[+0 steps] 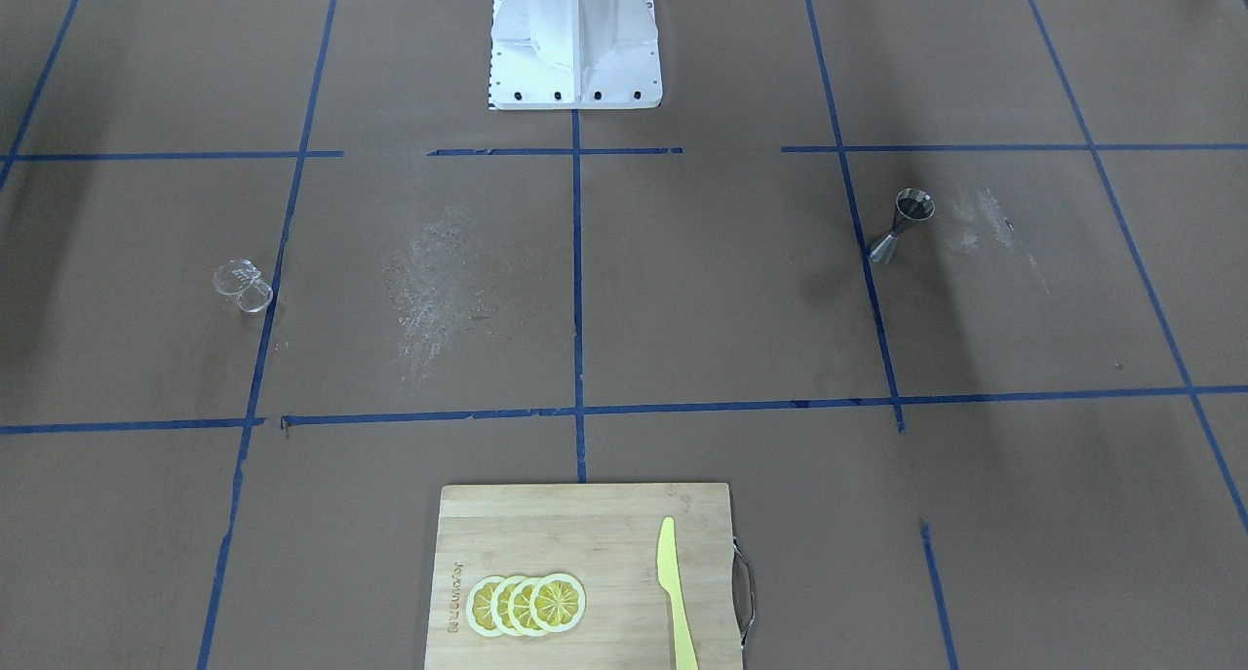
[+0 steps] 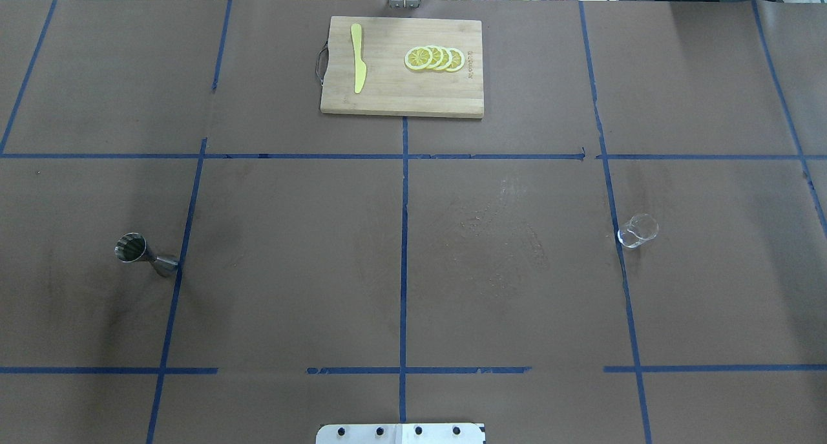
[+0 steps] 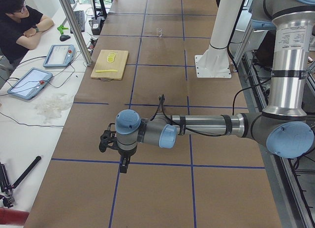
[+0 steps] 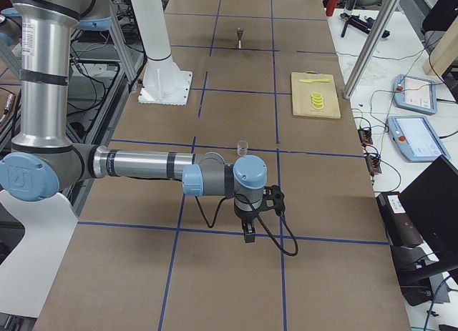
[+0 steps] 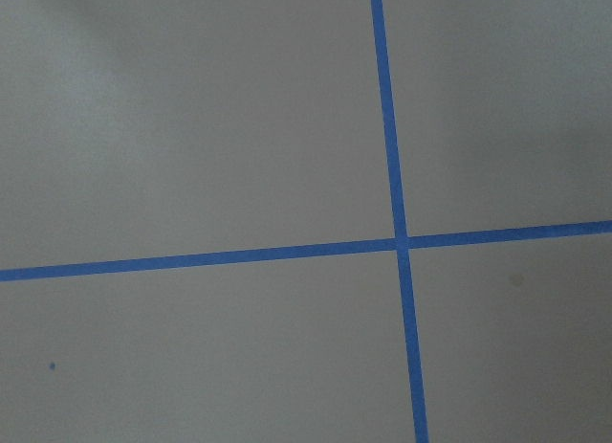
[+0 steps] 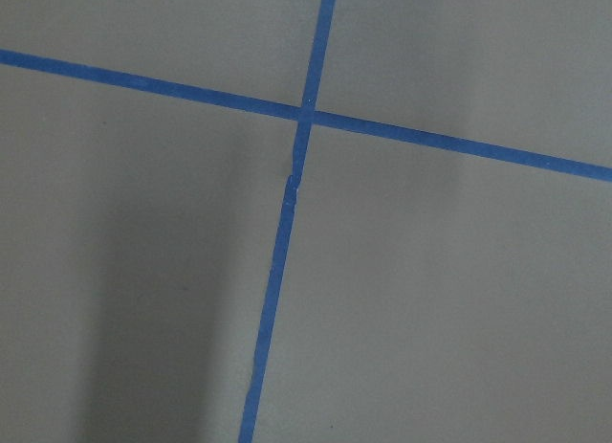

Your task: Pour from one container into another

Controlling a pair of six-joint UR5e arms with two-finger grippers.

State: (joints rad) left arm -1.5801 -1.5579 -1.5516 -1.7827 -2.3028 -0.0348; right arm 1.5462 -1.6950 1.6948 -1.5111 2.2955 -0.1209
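A steel jigger (image 2: 139, 253) stands upright on the brown table on my left side; the front-facing view has the jigger (image 1: 902, 223) on its right. A small clear glass cup (image 2: 638, 231) stands on my right side, and the cup (image 1: 244, 285) also shows in the front-facing view. My left gripper (image 3: 123, 168) hangs over the table's left end, well away from the jigger. My right gripper (image 4: 248, 236) hangs near the right end, a little past the cup (image 4: 242, 148). Both show only in side views, so I cannot tell their state. The wrist views show only paper and blue tape.
A wooden cutting board (image 2: 387, 98) lies at the far middle of the table, with lemon slices (image 2: 434, 58) and a yellow knife (image 2: 358, 66) on it. The robot's white base (image 1: 575, 41) stands at the near edge. A person sits beside the table in the exterior left view.
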